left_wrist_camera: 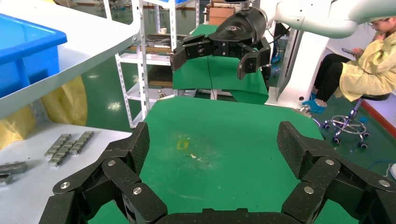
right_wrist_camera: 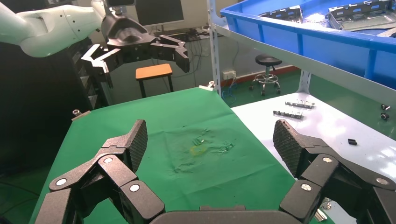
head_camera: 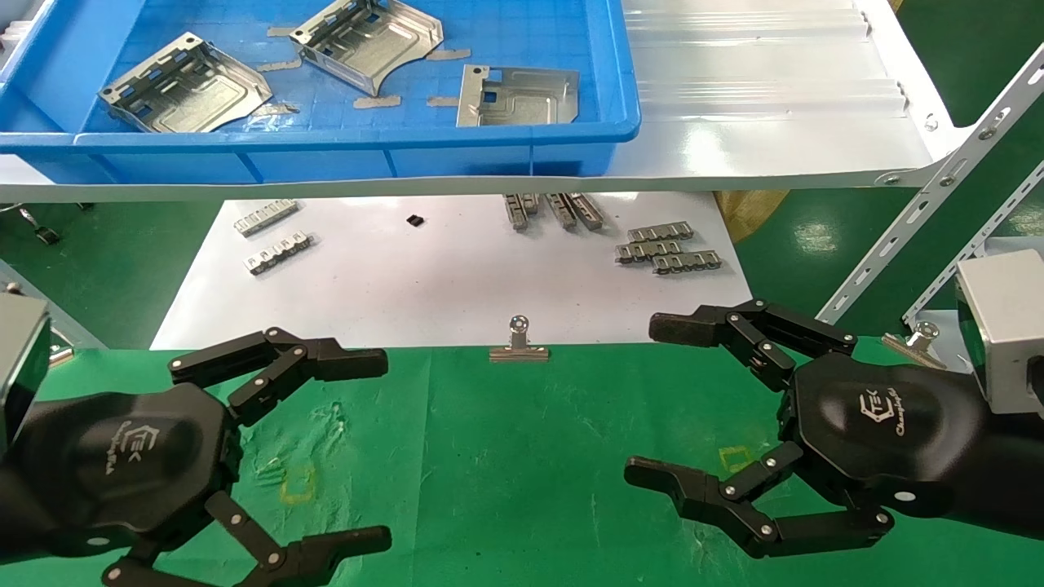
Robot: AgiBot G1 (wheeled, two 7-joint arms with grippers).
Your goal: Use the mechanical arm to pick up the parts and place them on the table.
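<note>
Three silvery-grey parts [head_camera: 183, 86] [head_camera: 371, 41] [head_camera: 518, 96] lie in a blue bin [head_camera: 326, 139] on the white shelf at the back; two parts [right_wrist_camera: 357, 13] also show in the right wrist view. My left gripper [head_camera: 379, 448] [left_wrist_camera: 215, 149] hovers open over the left side of the green-cloth table [head_camera: 522, 456], with nothing between its fingers. Across from it, over the table's right side, my right gripper [head_camera: 644, 399] [right_wrist_camera: 210, 144] is open and empty too. Both hands are well short of the bin.
A white sheet [head_camera: 457, 285] beyond the cloth carries small slotted strips [head_camera: 669, 249] [head_camera: 273, 232]. Binder clips [head_camera: 519, 342] [head_camera: 917, 338] hold the cloth's far edge. The shelf [head_camera: 775, 122] overhangs the sheet, with a perforated frame [head_camera: 938, 187] at right. A seated person [left_wrist_camera: 369, 65] is beyond the table.
</note>
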